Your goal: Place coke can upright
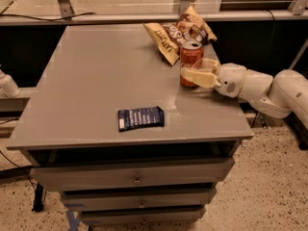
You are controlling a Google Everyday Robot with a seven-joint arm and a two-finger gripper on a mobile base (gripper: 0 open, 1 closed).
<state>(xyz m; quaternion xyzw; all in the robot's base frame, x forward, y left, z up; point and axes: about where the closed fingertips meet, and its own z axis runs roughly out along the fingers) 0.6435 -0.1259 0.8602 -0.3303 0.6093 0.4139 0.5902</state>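
Toward the right rear of the table (96,81), releasing the coke can (191,54) upright, seemingly with its base down on the grey top and its silver lid facing up. Letting go of it low on the body with the gripper (193,72), reaching in from the right side on the white arm (269,88). Sitting just in front of the crisp bag (175,35), perhaps touching it at the back, perhaps not; cannot tell which. Leaving the flat dark blue packet (140,118) well apart toward the front edge, out of any trouble.

Judging the placing as nearly done and the release as the risky part. Opening unevenly, or pulling back to the right before letting go fully, probably dragging the can along and tipping it, light and tall as it is on a narrow base. Releasing with the base not truly seated, likely causing a short drop and a wobble. Swinging away rearward, possibly catching the crumpled bag and nudging the can through it. Risking, after any topple, a roll toward the nearby right edge and off the table. Calling for a straight, full opening and a level retreat along the line of the arm, clearing the can before any turn.
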